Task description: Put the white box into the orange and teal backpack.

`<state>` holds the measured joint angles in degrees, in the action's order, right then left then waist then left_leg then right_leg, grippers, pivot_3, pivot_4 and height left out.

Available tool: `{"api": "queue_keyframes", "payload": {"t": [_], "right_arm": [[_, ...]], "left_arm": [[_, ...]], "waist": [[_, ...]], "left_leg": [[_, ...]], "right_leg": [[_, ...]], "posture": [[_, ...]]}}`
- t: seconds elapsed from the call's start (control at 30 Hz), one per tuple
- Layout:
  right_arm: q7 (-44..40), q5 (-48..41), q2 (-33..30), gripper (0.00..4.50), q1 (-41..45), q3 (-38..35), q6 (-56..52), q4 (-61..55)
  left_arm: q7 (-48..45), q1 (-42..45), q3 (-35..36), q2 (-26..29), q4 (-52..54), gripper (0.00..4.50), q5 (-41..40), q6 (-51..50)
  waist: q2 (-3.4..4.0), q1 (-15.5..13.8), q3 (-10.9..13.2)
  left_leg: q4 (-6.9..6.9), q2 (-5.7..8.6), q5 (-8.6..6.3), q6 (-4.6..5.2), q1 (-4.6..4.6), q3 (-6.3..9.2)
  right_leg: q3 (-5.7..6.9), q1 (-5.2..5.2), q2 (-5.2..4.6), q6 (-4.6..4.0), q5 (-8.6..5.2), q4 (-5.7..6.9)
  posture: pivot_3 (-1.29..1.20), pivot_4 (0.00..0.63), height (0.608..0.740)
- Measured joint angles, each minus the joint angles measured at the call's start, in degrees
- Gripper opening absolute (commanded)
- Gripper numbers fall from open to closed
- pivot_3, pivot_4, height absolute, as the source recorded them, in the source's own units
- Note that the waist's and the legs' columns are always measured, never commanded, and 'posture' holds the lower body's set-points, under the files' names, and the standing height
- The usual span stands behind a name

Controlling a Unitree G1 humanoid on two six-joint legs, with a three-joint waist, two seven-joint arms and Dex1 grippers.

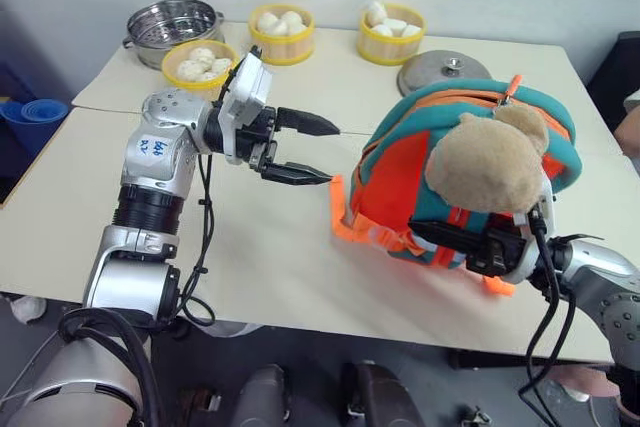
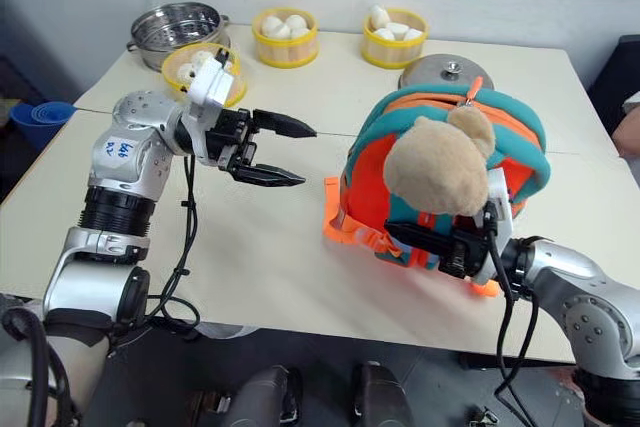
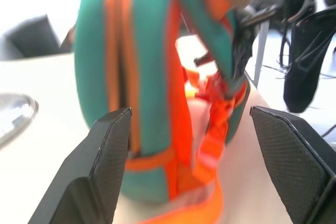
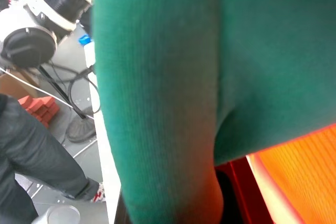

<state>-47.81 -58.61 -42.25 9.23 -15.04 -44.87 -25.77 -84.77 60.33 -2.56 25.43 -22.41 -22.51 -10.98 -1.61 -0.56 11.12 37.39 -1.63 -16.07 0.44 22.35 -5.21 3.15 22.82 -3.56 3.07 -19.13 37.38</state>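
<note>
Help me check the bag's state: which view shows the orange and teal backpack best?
The left eye view: the whole orange and teal backpack stands on the table, bear head facing the camera. The right eye view matches it; the left wrist view shows one side, the right wrist view teal fabric up close.

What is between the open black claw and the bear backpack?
Nothing: just bare table between the left gripper and the orange and teal backpack, seen in the left eye view.

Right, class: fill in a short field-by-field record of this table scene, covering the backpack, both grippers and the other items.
backpack: orange and teal backpack upright on the table, bear head facing the camera
left gripper: open, empty, beside the backpack, apart from it
right gripper: shut, against the backpack
steamer baskets: three, holding white buns
metal pot: at far corner
lid: behind backpack
</note>
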Motion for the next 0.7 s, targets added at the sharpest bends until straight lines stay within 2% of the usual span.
{"api": "queue_keyframes", "payload": {"t": [0.17, 0.3, 0.5, 0.6, 0.7], "right_arm": [[0.30, 0.27, 0.40, 0.00, 1.45, 1.44, -0.08, 0.04], [0.24, 0.60, 0.41, 0.00, 1.64, 2.14, -0.10, 0.32], [-0.18, 0.77, 0.40, 0.00, 0.62, 2.63, 0.00, 0.32], [-0.51, 0.87, 0.40, 0.00, -0.65, 2.46, 0.83, 0.32], [-0.67, 0.93, 0.41, 0.00, -1.30, 2.34, 1.31, 0.33]], "left_arm": [[5.72, 0.18, 0.18, -8.00, 9.94, 3.78, -2.03, 3.49], [10.06, 1.91, -2.35, -13.76, 12.31, 3.78, -1.43, 5.43], [11.52, 2.18, -5.32, -16.13, 12.47, 3.78, -0.50, 6.82], [12.05, 1.85, -6.35, -16.48, 12.72, 3.18, -0.05, 7.05], [12.84, 1.86, -7.76, -15.61, 13.10, 2.31, 1.55, 6.76]], "waist": [[0.01, -0.25, 0.00], [0.01, -0.12, 0.00], [0.03, 0.75, -0.02], [0.03, 0.61, -0.02], [0.03, 0.62, -0.02]], "left_leg": [[0.02, 0.04, -0.21, 0.36, 0.00, -0.06], [0.05, 0.04, -0.22, 0.36, -0.04, -0.09], [0.00, 0.00, -0.22, 0.38, -0.17, -0.09], [0.02, 0.01, -0.22, 0.37, -0.16, -0.09], [0.03, 0.02, -0.22, 0.38, -0.16, -0.09]], "right_leg": [[-0.03, -0.12, -0.03, 0.16, 0.09, -0.24], [-0.04, -0.14, 0.01, 0.16, 0.09, -0.20], [-0.08, -0.16, 0.07, 0.14, 0.08, -0.06], [-0.08, -0.17, 0.06, 0.14, 0.08, -0.07], [-0.10, -0.18, 0.05, 0.14, 0.08, -0.08]], "posture": [[0.00, 0.150, 0.740], [0.00, 0.150, 0.740], [0.00, 0.150, 0.740], [0.00, 0.150, 0.740], [0.00, 0.150, 0.740]]}}
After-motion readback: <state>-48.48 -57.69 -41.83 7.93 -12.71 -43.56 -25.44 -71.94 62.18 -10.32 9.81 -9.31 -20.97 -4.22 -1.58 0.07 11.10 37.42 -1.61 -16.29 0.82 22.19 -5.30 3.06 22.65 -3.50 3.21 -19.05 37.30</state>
